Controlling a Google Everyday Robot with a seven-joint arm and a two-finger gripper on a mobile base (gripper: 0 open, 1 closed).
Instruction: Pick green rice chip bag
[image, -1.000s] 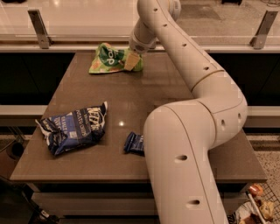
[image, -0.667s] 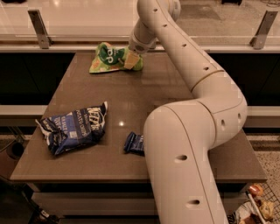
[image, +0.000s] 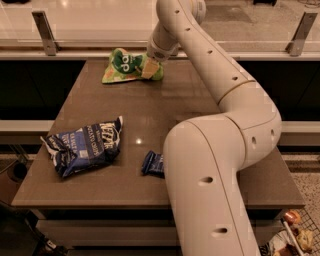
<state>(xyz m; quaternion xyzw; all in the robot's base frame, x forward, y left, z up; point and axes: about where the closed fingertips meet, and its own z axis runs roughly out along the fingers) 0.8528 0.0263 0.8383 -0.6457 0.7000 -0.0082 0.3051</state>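
**Gripper at the green bag on the table's far edge**

The green rice chip bag (image: 122, 65) lies at the far edge of the brown table (image: 165, 105), left of the middle, close under the ledge with its metal posts (image: 44, 32). A broad stretch of bare tabletop lies between it and the two things near the front. These are a crumpled blue-and-white chip bag (image: 85, 146) towards the front left corner and a small dark blue wrapper (image: 152, 163) just beside the arm's thick lower link (image: 210, 185), which covers much of the right front.

The white arm reaches up and over to the far side. The gripper (image: 150, 67) is down at the right end of the green bag and touches it. Whether it is spread or pinching the bag cannot be told from this angle.
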